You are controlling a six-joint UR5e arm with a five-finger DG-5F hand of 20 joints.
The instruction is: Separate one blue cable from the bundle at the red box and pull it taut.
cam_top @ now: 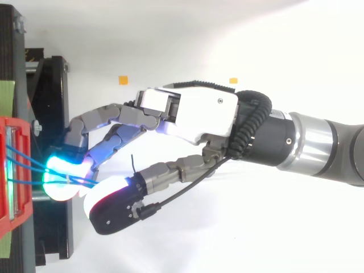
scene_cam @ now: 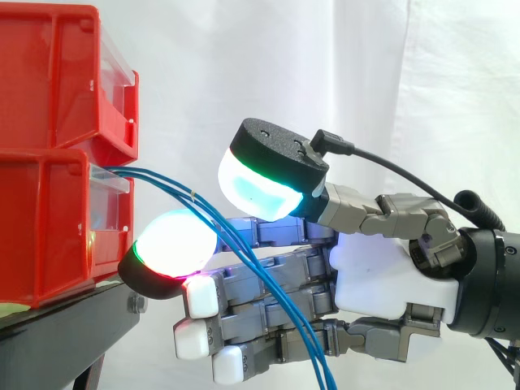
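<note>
A bundle of thin blue cables (scene_cam: 158, 177) comes out between the two stacked red bins (scene_cam: 49, 89) at the left and hangs down to the right. The cables cross the near side of my hand (scene_cam: 374, 268). In the top view the cables (cam_top: 25, 160) run from the red box to a glowing fingertip (cam_top: 61, 175) that touches them. My fingers reach almost straight towards the bins. The thumb pad (scene_cam: 260, 183) stands raised above the fingers and apart from them. The hand (cam_top: 193, 111) is open, and no single cable is pinched.
The lower red bin (scene_cam: 49, 244) rests on a black stand (scene_cam: 65, 325) at the left edge. A white curtain hangs behind the work. Two small orange marks (cam_top: 123, 79) lie on the white surface beyond the hand.
</note>
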